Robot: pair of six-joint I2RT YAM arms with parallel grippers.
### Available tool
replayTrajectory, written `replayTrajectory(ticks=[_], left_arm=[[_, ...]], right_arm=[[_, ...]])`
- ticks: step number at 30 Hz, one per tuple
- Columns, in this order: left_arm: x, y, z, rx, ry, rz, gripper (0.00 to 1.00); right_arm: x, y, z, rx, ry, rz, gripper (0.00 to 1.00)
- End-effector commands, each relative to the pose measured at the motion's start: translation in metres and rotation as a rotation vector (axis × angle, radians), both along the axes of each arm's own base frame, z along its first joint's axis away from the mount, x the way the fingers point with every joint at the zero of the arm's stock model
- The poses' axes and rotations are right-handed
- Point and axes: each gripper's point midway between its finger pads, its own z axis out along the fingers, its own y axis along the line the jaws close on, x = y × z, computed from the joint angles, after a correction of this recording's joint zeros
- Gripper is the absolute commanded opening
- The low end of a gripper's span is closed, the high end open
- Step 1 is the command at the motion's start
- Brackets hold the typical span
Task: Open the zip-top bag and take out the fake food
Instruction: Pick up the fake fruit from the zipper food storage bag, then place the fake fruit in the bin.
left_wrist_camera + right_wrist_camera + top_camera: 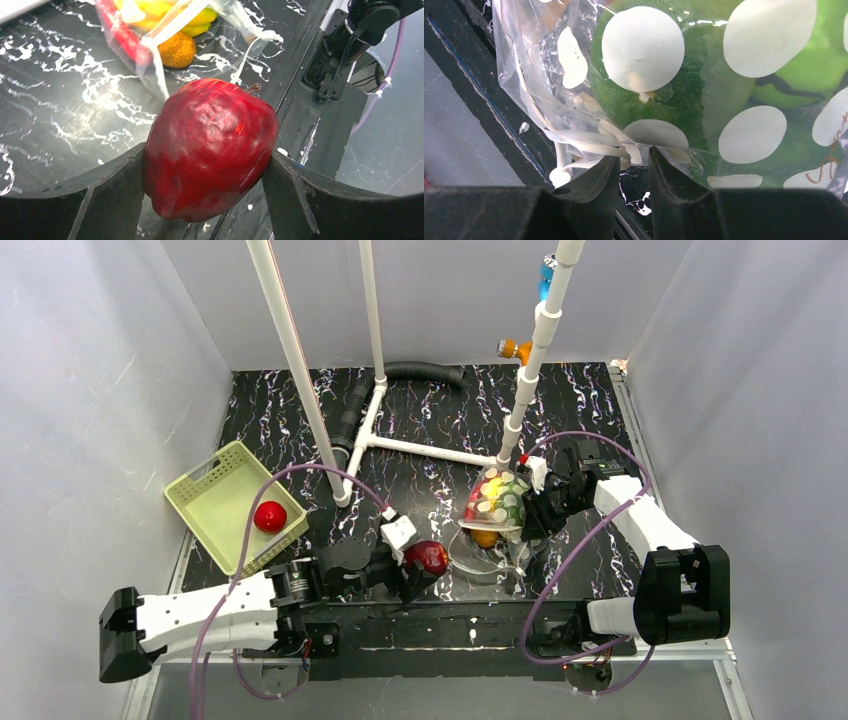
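Note:
My left gripper (424,564) is shut on a dark red apple (210,145), one piece of the fake food, holding it just above the table's near edge, left of the bag. The zip-top bag (497,502) is clear with pale dots and stands lifted at the centre. My right gripper (634,152) is at its crumpled lower edge (574,135) with jaws part open. Inside the bag I see a green piece (704,95), an orange round one (176,50), a red chili (117,35) and a yellow banana (150,7).
A pale green perforated basket (205,500) sits at the left with a red round fruit (269,516) in it. White pipes (300,360) rise from the table behind the bag, and a black hose (420,372) lies at the back. Grey walls close in both sides.

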Motion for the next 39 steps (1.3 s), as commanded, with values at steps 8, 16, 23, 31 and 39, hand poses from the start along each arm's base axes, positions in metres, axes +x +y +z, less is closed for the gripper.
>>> replayTrajectory(ticks=[8,16,23,31,39], left_arm=[[0.009,0.080,-0.004,0.108,0.010,0.227,0.00],[0.021,0.116,0.006,0.156,-0.012,0.374,0.00],[0.031,0.147,0.019,0.180,-0.037,0.515,0.00],[0.041,0.165,0.033,0.176,-0.079,0.609,0.00],[0.055,0.174,0.036,0.182,-0.072,0.689,0.00]], right_arm=[[0.008,0.003,0.015,0.026,-0.045,0.014,0.34],[0.007,0.003,0.014,0.024,-0.042,0.014,0.35],[0.008,0.002,0.014,0.022,-0.041,0.012,0.35],[0.007,0.002,0.014,0.022,-0.039,0.012,0.34],[0.007,0.002,0.014,0.022,-0.041,0.012,0.34]])
